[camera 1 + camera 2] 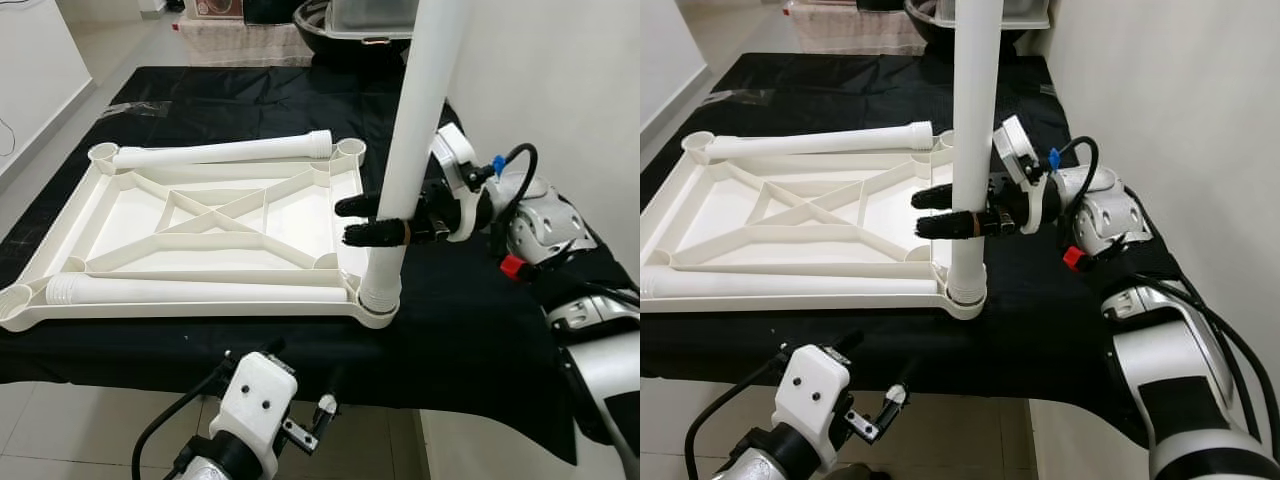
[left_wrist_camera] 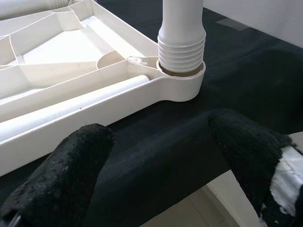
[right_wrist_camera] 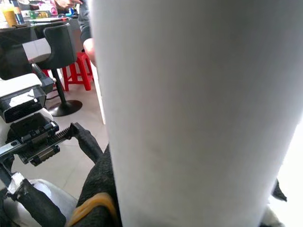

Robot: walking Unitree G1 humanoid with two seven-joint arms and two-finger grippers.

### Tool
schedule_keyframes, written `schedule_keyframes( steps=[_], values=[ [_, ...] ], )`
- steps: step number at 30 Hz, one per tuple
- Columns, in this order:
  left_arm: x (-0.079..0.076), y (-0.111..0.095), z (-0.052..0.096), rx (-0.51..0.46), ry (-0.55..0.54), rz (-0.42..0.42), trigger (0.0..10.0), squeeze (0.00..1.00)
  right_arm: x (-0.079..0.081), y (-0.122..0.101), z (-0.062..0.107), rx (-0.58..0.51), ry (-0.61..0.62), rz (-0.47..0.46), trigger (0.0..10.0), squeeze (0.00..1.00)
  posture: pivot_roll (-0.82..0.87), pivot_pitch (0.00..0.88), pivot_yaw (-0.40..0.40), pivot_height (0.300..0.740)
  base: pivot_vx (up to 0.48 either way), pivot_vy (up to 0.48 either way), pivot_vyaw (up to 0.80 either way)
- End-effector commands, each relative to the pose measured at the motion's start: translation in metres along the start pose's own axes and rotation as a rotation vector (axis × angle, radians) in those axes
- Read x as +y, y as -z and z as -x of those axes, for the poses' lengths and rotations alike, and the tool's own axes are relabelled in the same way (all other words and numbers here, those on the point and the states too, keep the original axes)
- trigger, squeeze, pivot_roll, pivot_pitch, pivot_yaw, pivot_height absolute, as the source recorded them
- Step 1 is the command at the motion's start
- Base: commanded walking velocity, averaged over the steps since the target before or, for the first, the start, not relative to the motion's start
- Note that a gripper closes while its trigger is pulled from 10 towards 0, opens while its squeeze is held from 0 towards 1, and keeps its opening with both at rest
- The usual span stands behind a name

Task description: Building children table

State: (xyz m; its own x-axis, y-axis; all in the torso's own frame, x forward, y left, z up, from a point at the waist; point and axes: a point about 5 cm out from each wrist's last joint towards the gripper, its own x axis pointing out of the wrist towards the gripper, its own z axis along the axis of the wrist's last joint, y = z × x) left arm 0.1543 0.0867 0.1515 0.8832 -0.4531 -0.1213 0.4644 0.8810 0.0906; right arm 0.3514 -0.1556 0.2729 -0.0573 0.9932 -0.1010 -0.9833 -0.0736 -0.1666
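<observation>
While clamped around the upright table leg (image 1: 418, 120), right gripper (image 1: 372, 222) held it standing in the near right corner socket of the upturned white tabletop (image 1: 215, 235). Left gripper (image 2: 156, 175), fingers spread wide and empty, hung at the near edge of the black-covered table (image 1: 470, 330). Two loose legs (image 1: 225, 152) lay on the tabletop.

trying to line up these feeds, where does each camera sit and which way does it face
Left eye view: on the head, looking down at the upturned tabletop, the upright leg held by the right claw.
Right eye view: same scene; left claw low at the cloth's edge.
Left wrist view: along its black fingers at the leg's corner socket.
Right wrist view: pressed against the leg.
All four share that leg.
</observation>
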Motion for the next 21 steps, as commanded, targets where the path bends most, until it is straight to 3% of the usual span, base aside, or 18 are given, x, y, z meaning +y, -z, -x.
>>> schedule_keyframes(
  steps=[1, 9, 21],
  values=[
    [-0.002, 0.006, 0.000, 0.026, 0.013, -0.017, 10.0, 0.00, 0.001, -0.003, -0.001, 0.007, -0.026, 0.024, 10.0, 0.00, 0.15, 0.142, -0.026, 0.740, 0.000, 0.000, 0.00],
    [-0.002, 0.005, 0.000, 0.024, 0.010, -0.020, 10.0, 0.00, 0.009, 0.014, -0.004, 0.007, -0.053, -0.032, 10.0, 0.00, 0.15, 0.150, -0.025, 0.740, 0.000, 0.000, 0.00],
    [-0.001, 0.005, -0.001, 0.023, 0.009, -0.024, 10.0, 0.00, 0.009, 0.021, -0.012, -0.019, -0.057, -0.038, 10.0, 0.00, 0.15, 0.154, -0.020, 0.740, 0.000, 0.000, 0.00]
  ],
)
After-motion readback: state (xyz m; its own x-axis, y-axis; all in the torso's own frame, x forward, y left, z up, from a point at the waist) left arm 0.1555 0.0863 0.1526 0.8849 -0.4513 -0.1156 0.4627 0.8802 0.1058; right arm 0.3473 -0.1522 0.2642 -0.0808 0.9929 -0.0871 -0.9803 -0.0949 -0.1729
